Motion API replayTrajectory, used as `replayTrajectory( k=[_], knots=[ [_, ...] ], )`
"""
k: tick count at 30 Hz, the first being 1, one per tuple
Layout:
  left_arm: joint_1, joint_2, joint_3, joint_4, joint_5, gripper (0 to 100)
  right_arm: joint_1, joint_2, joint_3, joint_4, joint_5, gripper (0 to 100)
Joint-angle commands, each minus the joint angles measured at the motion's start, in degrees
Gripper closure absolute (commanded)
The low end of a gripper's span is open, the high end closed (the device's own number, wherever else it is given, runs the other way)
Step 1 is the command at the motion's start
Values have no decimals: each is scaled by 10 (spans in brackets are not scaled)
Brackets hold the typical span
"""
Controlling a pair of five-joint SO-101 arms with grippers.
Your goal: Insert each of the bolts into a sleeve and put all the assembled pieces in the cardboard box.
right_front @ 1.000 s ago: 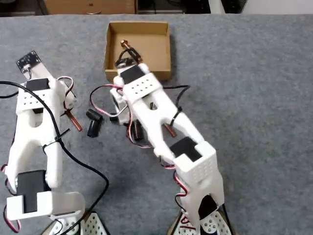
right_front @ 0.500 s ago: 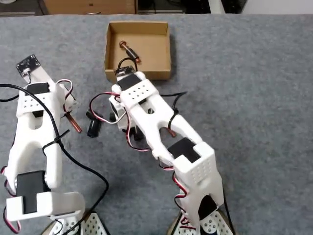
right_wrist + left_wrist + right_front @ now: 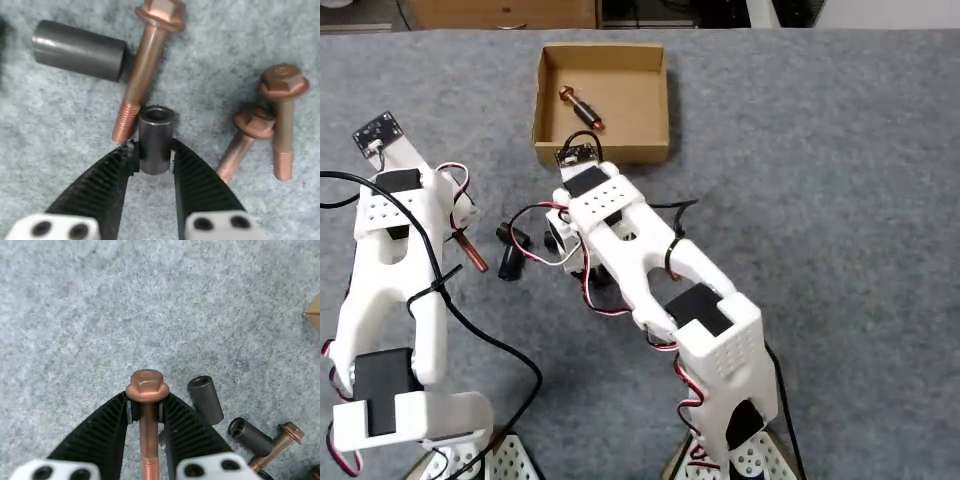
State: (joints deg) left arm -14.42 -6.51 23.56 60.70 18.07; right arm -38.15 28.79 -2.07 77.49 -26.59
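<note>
- The left gripper (image 3: 146,402) pinches a copper bolt (image 3: 147,386) by its shank, above grey cloth (image 3: 75,315) near two loose sleeves (image 3: 206,399).
- The right gripper (image 3: 154,150) stands part open around a dark sleeve (image 3: 157,127) among three loose bolts (image 3: 145,65).
- One assembled piece (image 3: 580,107) lies inside the cardboard box (image 3: 632,105).

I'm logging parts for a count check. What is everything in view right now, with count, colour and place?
mat: one, grey, under everything.
cardboard box: one, brown, mat's far side.
assembled piece: one, copper and dark, inside the box.
loose bolts: three, copper, on the mat near the right tool.
loose sleeves: at least two, dark grey, on the mat.
left tool: one, black, shut on the copper held bolt.
right tool: one, black, part open around a dark sleeve on the mat.
</note>
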Motion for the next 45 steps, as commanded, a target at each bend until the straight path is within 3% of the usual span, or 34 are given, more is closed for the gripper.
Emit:
replayTrajectory(
  k=[1,18,21,27,33,38,45],
  knots=[
    [-8,-26,-4,-11,3,981,-2,-1,19,-22,-6,914],
    [-5,-30,-10,-9,-15,981,15,76,-65,36,10,931],
    [-3,-57,-10,-7,-18,981,15,79,-69,36,15,981],
    [35,-145,-7,-7,-47,981,24,63,-70,39,24,990],
    [83,-206,-11,-11,-46,981,25,-48,-46,44,26,997],
    [82,-229,-36,-6,-46,981,31,-183,17,41,47,997],
    [95,-229,-114,74,-46,981,58,-415,132,39,117,997]
  ],
)
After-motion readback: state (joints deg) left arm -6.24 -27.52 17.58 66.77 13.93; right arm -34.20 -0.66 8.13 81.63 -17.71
